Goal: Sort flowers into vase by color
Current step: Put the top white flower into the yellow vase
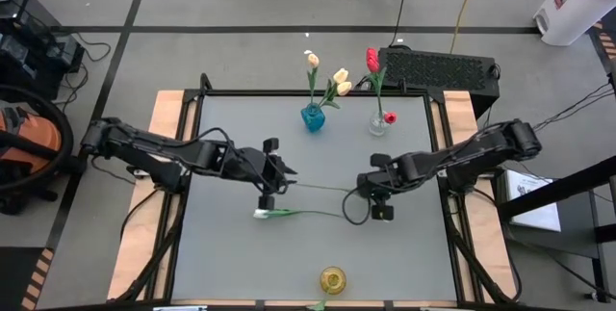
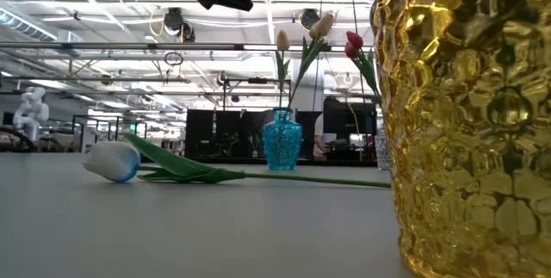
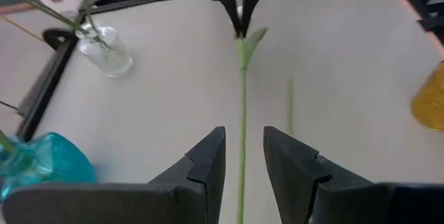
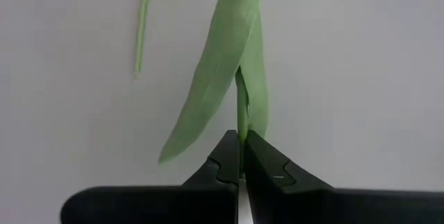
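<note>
My right gripper [image 1: 369, 193] is shut on a tulip's green stem [image 1: 327, 188] at mid-table. The stem runs toward my left gripper [image 1: 286, 182], whose open fingers [image 3: 208, 161] stand on either side of it without touching. The right gripper hides this tulip's bud. A white tulip [image 1: 262, 214] lies on its side on the table nearer the front edge. Cream-yellow tulips stand in a blue vase [image 1: 313, 116] and red ones in a clear vase [image 1: 378, 123] at the far edge. My right gripper pinches the stem between its two fingertips, just where the leaves [image 4: 241, 123] fold around it. The fingers come from above, pointing steeply down, and lie across the stem. From the hold the stem reaches roughly level toward the left gripper.
A gold vase [image 1: 332, 279] stands at the near edge, large in the low view [image 2: 469, 123]. The white tulip's stem [image 1: 318, 215] stretches across the table in front of both grippers. A black box [image 1: 438, 65] sits behind the far edge.
</note>
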Controlling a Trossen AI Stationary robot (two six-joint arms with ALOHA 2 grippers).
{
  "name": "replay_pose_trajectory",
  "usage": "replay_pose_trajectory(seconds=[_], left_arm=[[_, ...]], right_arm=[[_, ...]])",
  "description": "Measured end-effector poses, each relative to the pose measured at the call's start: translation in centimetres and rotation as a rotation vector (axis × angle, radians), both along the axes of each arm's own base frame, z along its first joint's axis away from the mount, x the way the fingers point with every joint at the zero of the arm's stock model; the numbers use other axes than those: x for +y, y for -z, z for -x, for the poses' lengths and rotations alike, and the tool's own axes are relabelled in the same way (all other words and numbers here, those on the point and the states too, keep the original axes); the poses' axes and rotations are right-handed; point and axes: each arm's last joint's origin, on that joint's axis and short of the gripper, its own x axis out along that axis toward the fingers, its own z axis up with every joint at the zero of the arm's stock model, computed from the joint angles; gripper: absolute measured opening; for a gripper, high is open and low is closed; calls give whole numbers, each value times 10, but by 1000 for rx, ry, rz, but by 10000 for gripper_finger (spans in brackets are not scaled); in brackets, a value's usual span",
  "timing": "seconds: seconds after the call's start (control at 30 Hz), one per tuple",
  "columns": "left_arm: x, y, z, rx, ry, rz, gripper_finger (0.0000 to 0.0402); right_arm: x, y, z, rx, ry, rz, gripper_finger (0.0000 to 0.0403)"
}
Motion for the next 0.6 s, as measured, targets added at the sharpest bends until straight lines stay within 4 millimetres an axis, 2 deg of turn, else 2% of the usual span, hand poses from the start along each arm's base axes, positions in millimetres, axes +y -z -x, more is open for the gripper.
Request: replay_pose_trajectory(seconds=[0.33, 0.6], left_arm=[[7, 8, 7, 141, -15, 41, 107], [6, 9, 8, 162, -6, 69, 107]], right_arm=[[9, -42, -58, -44, -162, 141, 0], [9, -46, -92, -42, -242, 220, 0]])
